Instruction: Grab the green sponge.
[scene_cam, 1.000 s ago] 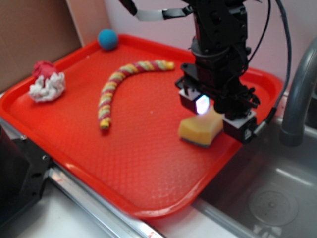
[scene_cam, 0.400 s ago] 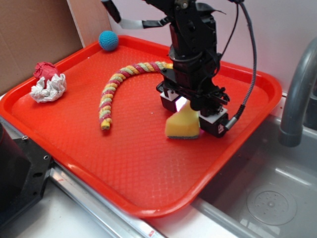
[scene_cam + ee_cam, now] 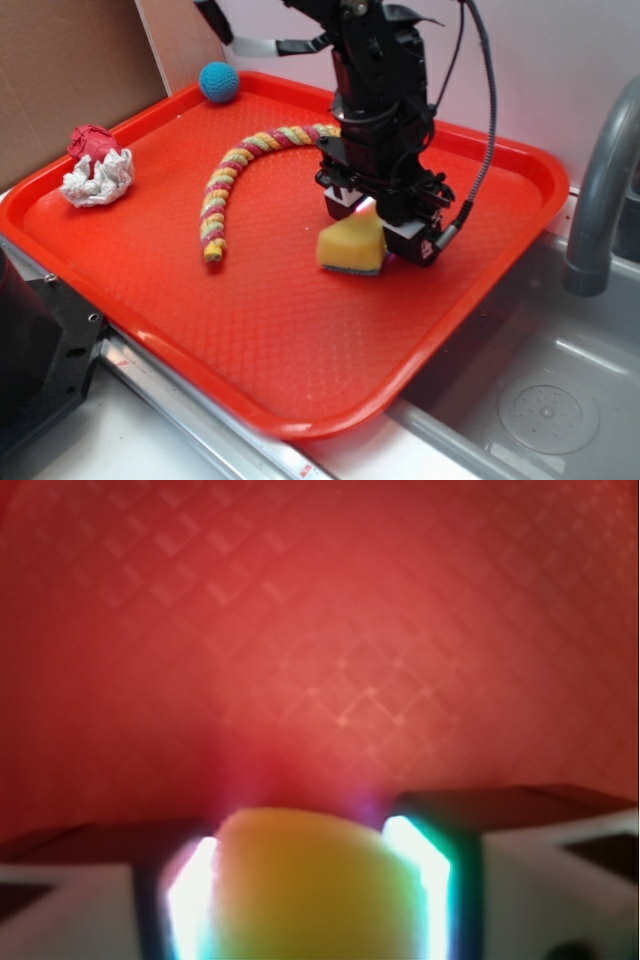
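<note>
The green sponge (image 3: 349, 249), yellow foam with a thin dark layer on its underside, lies flat on the red tray (image 3: 250, 330), right of the tray's middle. My gripper (image 3: 375, 226) comes down on it from above, shut on its far end. In the wrist view the yellow green sponge (image 3: 315, 880) fills the gap, pressed against both glowing pads (image 3: 195, 890) of the gripper (image 3: 312, 905). Its dark face is hidden in that view.
A striped rope toy (image 3: 235, 170) curves left of the gripper. A teal ball (image 3: 218, 82) lies at the tray's far corner, and a red and white crumpled wad (image 3: 95, 165) at its left. A grey faucet (image 3: 600, 190) and sink (image 3: 540, 400) stand to the right.
The gripper has closed on the sponge and moved left toward the tray's middle, taking the sponge with it. The sponge still lies flat.
</note>
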Robot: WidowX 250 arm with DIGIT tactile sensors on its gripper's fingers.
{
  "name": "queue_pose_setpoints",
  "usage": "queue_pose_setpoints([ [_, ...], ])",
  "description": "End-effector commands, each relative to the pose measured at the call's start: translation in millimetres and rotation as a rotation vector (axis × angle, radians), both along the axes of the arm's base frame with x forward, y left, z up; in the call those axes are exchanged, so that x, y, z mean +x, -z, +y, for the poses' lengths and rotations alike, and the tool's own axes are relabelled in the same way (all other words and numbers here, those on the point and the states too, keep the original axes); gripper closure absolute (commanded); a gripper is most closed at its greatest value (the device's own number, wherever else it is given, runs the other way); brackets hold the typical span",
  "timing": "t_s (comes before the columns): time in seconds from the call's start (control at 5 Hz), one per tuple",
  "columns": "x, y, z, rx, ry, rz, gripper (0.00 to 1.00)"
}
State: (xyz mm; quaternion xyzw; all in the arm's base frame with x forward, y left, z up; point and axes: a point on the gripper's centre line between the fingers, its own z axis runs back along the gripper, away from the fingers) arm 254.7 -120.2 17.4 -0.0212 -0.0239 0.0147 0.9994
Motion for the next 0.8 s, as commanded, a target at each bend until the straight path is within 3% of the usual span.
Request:
queue_pose_setpoints([
  [0.0, -18.9, -58.4, 12.2, 0.044, 0.040, -0.019, 1.00],
  [0.4, -16.6, -158.0, 82.9, 0.028, -0.034, -0.080, 1.00],
  [0.6, -12.7, -190.1, 105.8, 0.026, -0.108, -0.118, 1.00],
])
